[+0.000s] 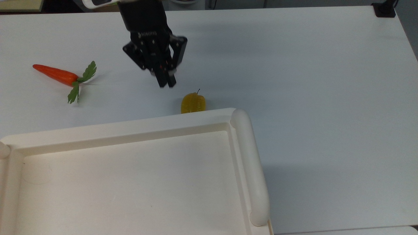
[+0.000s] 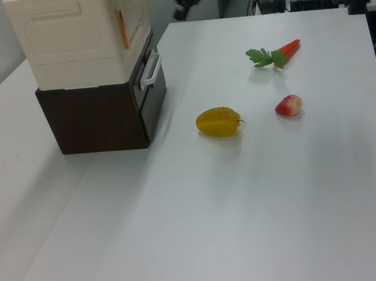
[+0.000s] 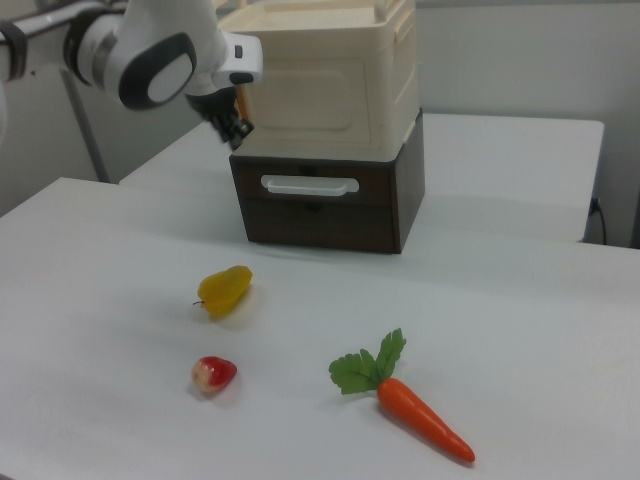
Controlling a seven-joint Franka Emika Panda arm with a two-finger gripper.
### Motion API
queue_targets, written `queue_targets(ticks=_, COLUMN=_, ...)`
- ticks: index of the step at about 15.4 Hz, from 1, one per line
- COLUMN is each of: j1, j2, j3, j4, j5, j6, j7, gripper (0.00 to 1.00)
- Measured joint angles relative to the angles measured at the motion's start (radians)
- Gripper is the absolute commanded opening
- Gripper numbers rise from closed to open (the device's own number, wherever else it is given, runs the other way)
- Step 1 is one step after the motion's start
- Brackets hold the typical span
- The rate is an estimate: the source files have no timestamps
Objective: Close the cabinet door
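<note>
Quick note on where things stood. My gripper (image 1: 166, 84) hung over the bare table (image 1: 310, 81), well apart from the cabinet (image 1: 130, 125), with both fingers slightly apart and nothing between them.

The cabinet door (image 3: 300, 95) was the cream front panel of the big box sitting on the dark brown drawer unit (image 3: 320, 210). In the right view it looked flush with the frame, so I'd call it closed or as good as. In the left view a thin orange strip (image 2: 120, 28) showed along one edge of the door (image 2: 134, 12). I couldn't tell if that meant a sliver of gap.

Handling-wise, my guess was a light, stiff plastic panel on a hinge. It looked smooth and a bit slippery, not fragile. No need to grab it: a flat push on the free edge, away from the hinge, should do it.

The only readable writing was ROBOTIQ in white on my own gripper body. I saw no labels on the cabinet. The yellow fruit (image 1: 193, 103) sat just beside the cabinet's front, and the carrot (image 1: 57, 74) lay well off to the top view's left.
</note>
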Motion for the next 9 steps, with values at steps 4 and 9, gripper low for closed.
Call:
queue_targets(ticks=4, j1=-0.04, j2=-0.077, j3=-0.001, j4=-0.009, j5=-0.079, j6=-0.353, j7=-0.013, gripper=0.36)
queue_targets(ticks=9, j1=-0.045, j2=-0.145, j3=0.0, j4=-0.075, j5=-0.183, j6=-0.513, j7=-0.109, gripper=0.67)
